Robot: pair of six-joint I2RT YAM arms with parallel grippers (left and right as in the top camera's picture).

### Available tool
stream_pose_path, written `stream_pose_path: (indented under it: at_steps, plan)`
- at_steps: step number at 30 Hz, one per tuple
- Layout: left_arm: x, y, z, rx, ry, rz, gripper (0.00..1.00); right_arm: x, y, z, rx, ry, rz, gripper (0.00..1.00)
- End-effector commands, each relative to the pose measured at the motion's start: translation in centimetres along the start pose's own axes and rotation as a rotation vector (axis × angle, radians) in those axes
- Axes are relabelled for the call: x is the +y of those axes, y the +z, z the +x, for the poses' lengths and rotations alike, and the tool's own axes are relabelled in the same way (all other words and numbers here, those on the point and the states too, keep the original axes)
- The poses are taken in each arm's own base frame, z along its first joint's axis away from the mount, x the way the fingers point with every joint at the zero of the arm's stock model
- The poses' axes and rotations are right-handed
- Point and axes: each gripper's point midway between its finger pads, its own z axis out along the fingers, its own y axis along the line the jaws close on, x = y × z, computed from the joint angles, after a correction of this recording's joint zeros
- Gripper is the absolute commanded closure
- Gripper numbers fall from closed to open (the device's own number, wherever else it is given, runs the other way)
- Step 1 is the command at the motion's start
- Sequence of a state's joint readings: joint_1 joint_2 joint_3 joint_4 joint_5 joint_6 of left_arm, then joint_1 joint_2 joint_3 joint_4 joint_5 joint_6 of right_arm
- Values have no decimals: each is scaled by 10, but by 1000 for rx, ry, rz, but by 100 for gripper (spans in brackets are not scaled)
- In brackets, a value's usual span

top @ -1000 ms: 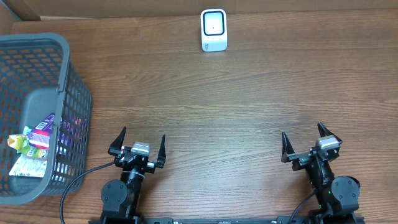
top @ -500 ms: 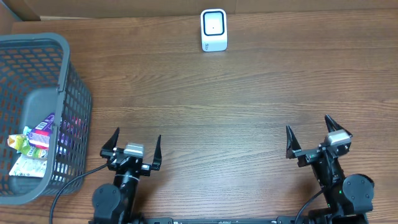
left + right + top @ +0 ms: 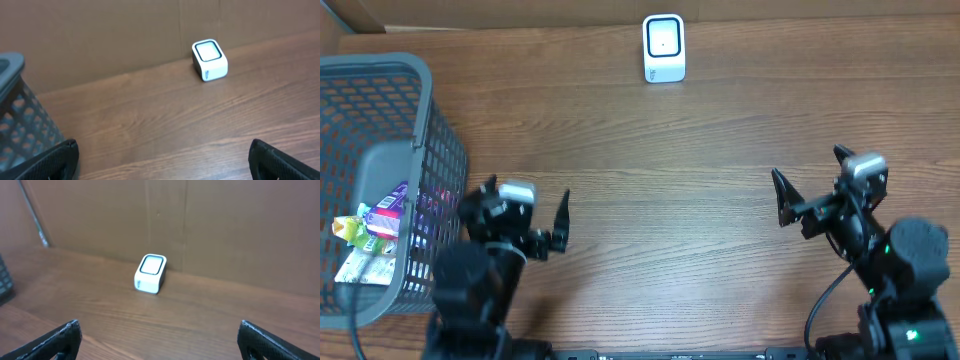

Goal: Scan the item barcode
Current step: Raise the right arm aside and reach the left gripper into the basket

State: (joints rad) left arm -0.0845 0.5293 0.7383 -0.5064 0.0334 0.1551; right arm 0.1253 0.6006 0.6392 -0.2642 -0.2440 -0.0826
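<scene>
The left gripper (image 3: 525, 200) stands with its jaws spread wide and nothing between them. It sits at the lower left of the overhead frame, just right of the grey mesh basket (image 3: 380, 68). Its arm rises from the bottom edge and points the fingers toward the top of the frame.

The right gripper (image 3: 808, 170) is at the right of the frame, equally spread and empty. It is turned slightly toward the upper left, with its arm bulking below it and a black cable (image 3: 820, 305) trailing down.

In each wrist view only the dark fingertips (image 3: 55, 160) show, one in each bottom corner, with bare wooden table (image 3: 670, 150) between them.

The white scanner (image 3: 663, 47) stands at the top centre of the overhead frame against a cardboard wall (image 3: 100, 35), well apart from both grippers. Both wrist cameras see it ahead.

The packets (image 3: 370, 235) lie inside the basket at the far left, partly screened by the mesh and the grey handle. Their print is too small to read, and no barcode can be made out. Both arm bases and part of the basket are cut off by the frame edges.
</scene>
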Motion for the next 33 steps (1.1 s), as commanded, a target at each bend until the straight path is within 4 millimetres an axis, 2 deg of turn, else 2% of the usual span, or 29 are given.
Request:
stream_pose_path:
  at_steps: [1,6,12,14,18,23,25,26,27,28,30,33]
  plan:
    - [8,4,-43,24,-25,0,0,9,4,-36,6,-3,-56,0]
    - [15,18,-89,186,-71,24,0,16,15,-67,110,31,-121,0]
    - [6,20,-119,336,-95,123,0,17,22,-73,283,45,-148,0]
    - [6,19,-122,371,-96,129,0,20,23,-70,357,24,-182,0]
    - [7,29,-125,373,-93,133,1,20,28,-64,491,66,-198,0]
    - [-10,33,-125,383,-159,223,0,21,39,-53,558,162,-204,0]
    - [-8,36,-131,358,-155,215,8,20,42,-49,575,217,-189,0]
    - [-2,37,-132,356,-181,178,9,20,43,-49,579,222,-188,0]
    - [11,36,-131,361,-244,98,1,20,44,-48,582,223,-188,0]
    - [33,32,-128,373,-356,-38,0,20,44,-48,583,223,-188,0]
    - [76,13,-111,399,-600,-322,0,20,44,-48,583,223,-188,0]
    - [118,-14,-78,453,-806,-555,0,20,44,-48,580,222,-188,0]
